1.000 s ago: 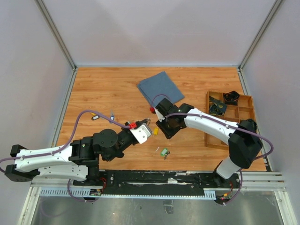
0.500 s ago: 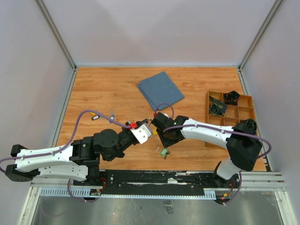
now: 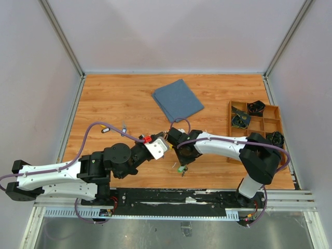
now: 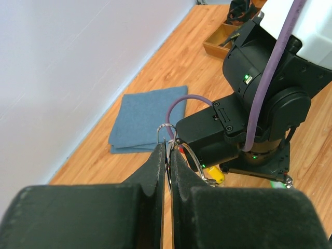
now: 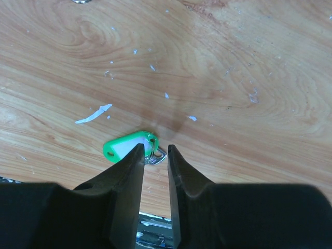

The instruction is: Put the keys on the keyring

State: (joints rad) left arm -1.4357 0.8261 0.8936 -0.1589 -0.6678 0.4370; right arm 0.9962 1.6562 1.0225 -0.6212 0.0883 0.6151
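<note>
**A:** How far along are we?

**B:** Early, I'd say. The left fingers [image 4: 155, 171] are pressed together on the keyring [image 4: 165, 126], holding it up off the worktop [image 4: 171, 62]. A yellow tag [image 4: 218, 176] shows just beyond the ring, but I can't tell if it's threaded on.

**A:** And the green key [image 5: 124, 148]?

**B:** Flat on the worktop, not on the ring, so that one's left to do. The right fingers [image 5: 132, 166] hang right over it, narrowly spread, gripping nothing. Its metal end sits in the gap at their tips, and the tag pokes out to one side.
</note>
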